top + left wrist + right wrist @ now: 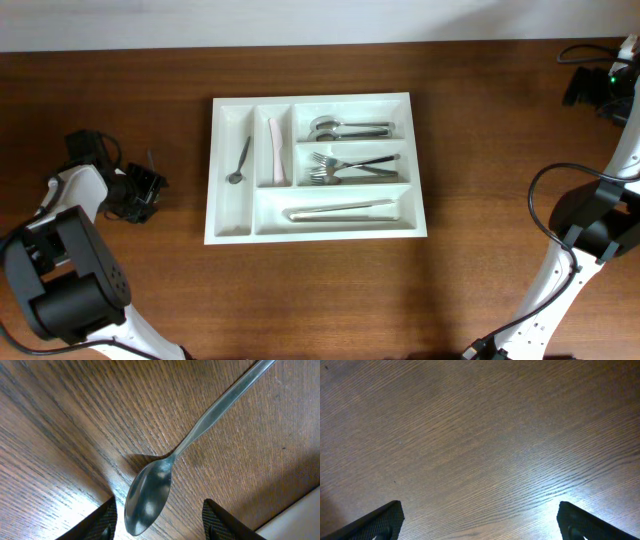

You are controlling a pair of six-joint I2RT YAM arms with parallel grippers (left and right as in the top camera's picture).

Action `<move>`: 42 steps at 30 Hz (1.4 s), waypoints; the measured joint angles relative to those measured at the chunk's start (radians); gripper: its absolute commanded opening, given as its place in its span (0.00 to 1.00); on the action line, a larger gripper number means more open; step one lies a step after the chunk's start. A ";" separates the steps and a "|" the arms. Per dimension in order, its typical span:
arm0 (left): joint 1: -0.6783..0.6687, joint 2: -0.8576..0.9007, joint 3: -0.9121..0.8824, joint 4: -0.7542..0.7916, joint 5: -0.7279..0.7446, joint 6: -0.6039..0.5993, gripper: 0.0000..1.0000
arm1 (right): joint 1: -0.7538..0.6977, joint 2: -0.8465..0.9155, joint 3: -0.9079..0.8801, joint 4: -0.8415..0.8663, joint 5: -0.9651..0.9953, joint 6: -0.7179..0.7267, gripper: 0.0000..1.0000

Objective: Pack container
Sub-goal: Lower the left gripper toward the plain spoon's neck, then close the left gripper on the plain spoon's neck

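The container is a large white cutlery tray at the table's middle. It holds a small spoon, a pink utensil, spoons, forks and long silver pieces. My left gripper is left of the tray. In the left wrist view a steel spoon lies on the wood. Its bowl sits between my left gripper's open fingers with a gap on each side, and its handle runs up to the right. My right gripper is open over bare wood.
A white edge shows at the lower right of the left wrist view. The right arm and its cables stand along the table's right side, and a dark unit with a green light is at the far right corner.
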 measured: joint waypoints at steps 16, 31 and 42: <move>0.053 -0.006 -0.021 0.011 0.054 0.025 0.54 | 0.000 0.000 0.000 0.000 0.000 -0.001 0.99; 0.064 -0.006 -0.027 0.014 0.054 0.069 0.46 | 0.000 0.000 0.000 0.000 0.000 0.000 0.99; 0.066 -0.006 -0.033 0.041 0.048 0.081 0.35 | 0.000 0.000 0.000 0.000 0.000 0.000 0.99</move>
